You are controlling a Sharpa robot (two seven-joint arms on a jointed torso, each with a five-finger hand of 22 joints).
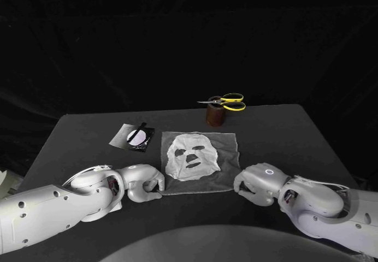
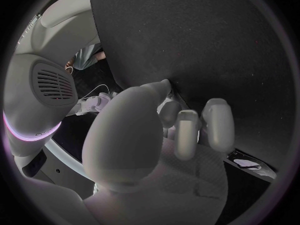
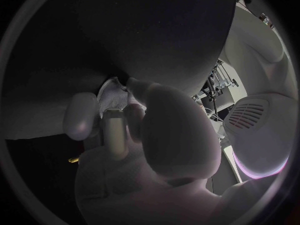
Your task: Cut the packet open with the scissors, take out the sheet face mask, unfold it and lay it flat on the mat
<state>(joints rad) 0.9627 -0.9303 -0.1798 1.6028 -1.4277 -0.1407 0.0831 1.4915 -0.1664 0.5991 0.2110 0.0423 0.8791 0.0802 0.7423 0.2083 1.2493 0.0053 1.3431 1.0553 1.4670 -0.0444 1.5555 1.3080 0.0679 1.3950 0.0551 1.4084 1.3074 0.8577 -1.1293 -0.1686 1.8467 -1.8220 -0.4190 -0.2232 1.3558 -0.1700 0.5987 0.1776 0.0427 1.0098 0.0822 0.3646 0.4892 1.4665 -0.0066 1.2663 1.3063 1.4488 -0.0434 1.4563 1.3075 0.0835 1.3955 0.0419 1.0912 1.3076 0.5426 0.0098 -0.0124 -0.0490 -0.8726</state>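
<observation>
The white sheet face mask [image 1: 192, 155] lies unfolded and flat on the grey mat [image 1: 224, 139] in the middle of the table. My left hand [image 1: 144, 185] is curled at the mat's near left corner; in the left wrist view its fingers [image 2: 187, 132] bend down onto the mat [image 2: 212, 185]. My right hand [image 1: 256, 183] is curled at the near right corner, and in the right wrist view the right hand [image 3: 144, 135] pinches a pale corner of the mat [image 3: 114, 91]. The cut packet [image 1: 134, 136] lies left of the mat. The yellow-handled scissors [image 1: 226, 101] stand at the back.
The scissors sit in a brown holder [image 1: 214, 114] near the table's far edge, behind the mat. The packet [image 2: 247, 163] also appears past my left hand's fingers. Bare black table lies to the right of the mat and along the near edge.
</observation>
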